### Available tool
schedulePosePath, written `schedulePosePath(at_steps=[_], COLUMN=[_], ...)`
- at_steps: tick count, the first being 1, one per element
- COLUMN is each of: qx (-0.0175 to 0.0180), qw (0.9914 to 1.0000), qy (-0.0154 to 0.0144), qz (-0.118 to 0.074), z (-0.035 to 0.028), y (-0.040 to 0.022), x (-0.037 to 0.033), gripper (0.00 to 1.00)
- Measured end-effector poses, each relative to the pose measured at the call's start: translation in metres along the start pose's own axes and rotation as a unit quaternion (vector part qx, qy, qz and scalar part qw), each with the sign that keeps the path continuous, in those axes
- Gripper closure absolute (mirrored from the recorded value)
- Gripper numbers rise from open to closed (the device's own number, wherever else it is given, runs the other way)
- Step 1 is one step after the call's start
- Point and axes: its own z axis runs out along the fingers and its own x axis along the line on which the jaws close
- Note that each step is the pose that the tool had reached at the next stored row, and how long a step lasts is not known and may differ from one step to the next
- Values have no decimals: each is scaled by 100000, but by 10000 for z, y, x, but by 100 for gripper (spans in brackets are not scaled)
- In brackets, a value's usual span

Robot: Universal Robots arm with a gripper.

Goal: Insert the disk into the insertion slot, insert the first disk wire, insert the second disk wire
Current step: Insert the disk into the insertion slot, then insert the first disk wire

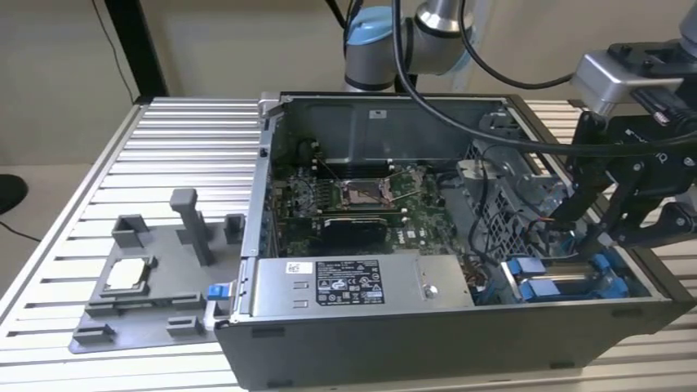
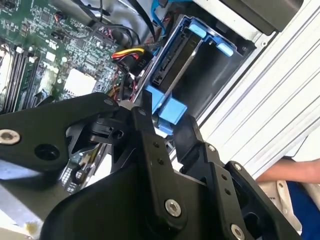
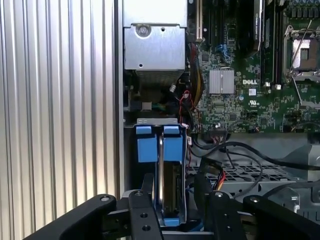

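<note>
Disk [image 3: 171, 192] stands on edge in the slot [image 1: 561, 282], at the exterior view's right, directly under the gripper [image 3: 174, 178], with its long axis running away from it. The gripper is open and does not clamp it.

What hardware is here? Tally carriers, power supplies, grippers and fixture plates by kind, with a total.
Blue-fronted carriers: 2
Grey power-supply box: 1
Gripper: 1
Grey fixture plate: 1
Total: 5
</note>
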Motion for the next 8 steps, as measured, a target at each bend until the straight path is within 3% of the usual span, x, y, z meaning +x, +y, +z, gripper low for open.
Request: schedulePosePath(at_steps=[5, 7, 8], qx=[28, 17, 4], qw=[100000, 99996, 99989], qy=[-144, -882, -1505], qz=[-4, -52, -85], z=[25, 29, 30], y=[-68, -103, -119], x=[-8, -10, -10], gripper=[0, 0, 0])
